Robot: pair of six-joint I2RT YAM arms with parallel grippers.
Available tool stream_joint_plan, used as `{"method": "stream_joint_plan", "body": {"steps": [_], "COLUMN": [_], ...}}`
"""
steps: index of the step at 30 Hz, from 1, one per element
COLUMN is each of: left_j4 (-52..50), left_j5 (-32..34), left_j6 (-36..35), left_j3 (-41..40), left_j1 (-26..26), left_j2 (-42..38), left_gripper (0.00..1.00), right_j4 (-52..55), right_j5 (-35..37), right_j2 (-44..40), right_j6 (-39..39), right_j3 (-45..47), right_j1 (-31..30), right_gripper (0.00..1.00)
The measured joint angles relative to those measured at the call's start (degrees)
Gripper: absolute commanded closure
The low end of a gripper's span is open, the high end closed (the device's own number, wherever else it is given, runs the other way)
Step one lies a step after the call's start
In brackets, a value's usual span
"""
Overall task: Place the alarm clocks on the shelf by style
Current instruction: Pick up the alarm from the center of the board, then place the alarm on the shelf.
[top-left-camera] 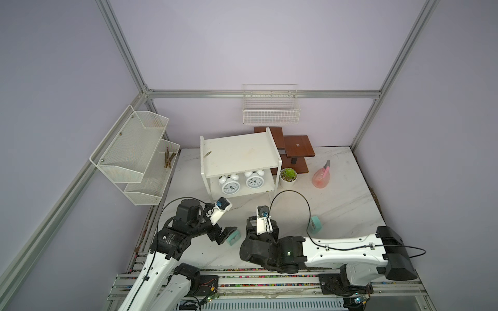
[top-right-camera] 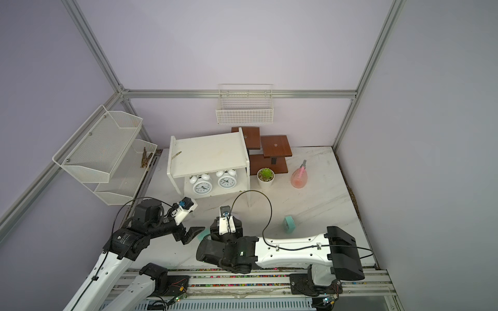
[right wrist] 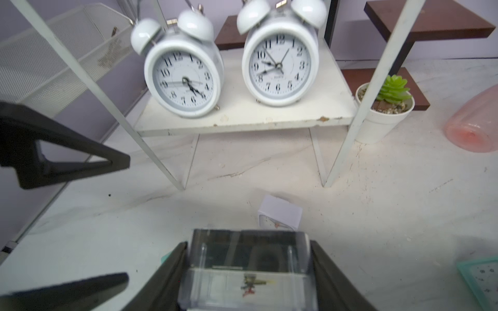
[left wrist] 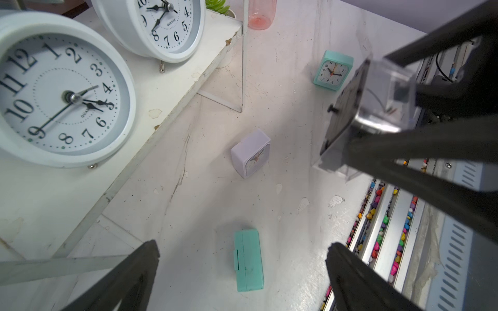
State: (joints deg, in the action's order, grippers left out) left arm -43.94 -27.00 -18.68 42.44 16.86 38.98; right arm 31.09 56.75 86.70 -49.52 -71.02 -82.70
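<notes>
Shelf (top-left-camera: pixel 237 154) lower board: twin-bell clocks (top-left-camera: pixel 231 185) paired by style. Before shelf, right gripper (right wrist: pixel 249 255) clamped on clear square clock (left wrist: pixel 385 80), likely for shelving; left gripper (left wrist: pixel 242 249) spread wide over mint clock (left wrist: pixel 248 264).

White arm links (top-left-camera: pixel 347 243), black joints (top-left-camera: pixel 269 250), looping black cables (top-left-camera: pixel 293 191), white wrist-camera mounts (top-left-camera: pixel 262 224).

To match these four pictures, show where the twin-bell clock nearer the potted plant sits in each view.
In a top view: twin-bell clock on the lower board of the shelf, near picture centre.
In a top view: same board, a little left of centre.
Left wrist: the clock cut off by the frame edge.
Right wrist: whole, the one of the pair nearer the plant.
Shared landmark: potted plant beside the shelf.
</notes>
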Motion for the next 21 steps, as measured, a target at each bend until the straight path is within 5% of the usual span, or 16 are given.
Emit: {"method": "stream_joint_plan", "body": {"steps": [10,21], "left_j4": [-0.70,-1.57], "left_j5": [-2.86,-5.03], "left_j6": [-1.73,-2.16], "left_j3": [0.00,0.00], "left_j1": [0.07,0.42], "left_j2": [0.00,-0.24], "left_gripper": [0.00,0.00], "right_j4": [3.34,13.42], "right_j5": [-6.03,-11.06], "right_j2": [-1.49,17.14], "right_j6": [16.41,27.67], "right_j3": [-22.23,-60.00], "right_j1": [6.34,10.47], "right_gripper": [0.48,0.48]}}
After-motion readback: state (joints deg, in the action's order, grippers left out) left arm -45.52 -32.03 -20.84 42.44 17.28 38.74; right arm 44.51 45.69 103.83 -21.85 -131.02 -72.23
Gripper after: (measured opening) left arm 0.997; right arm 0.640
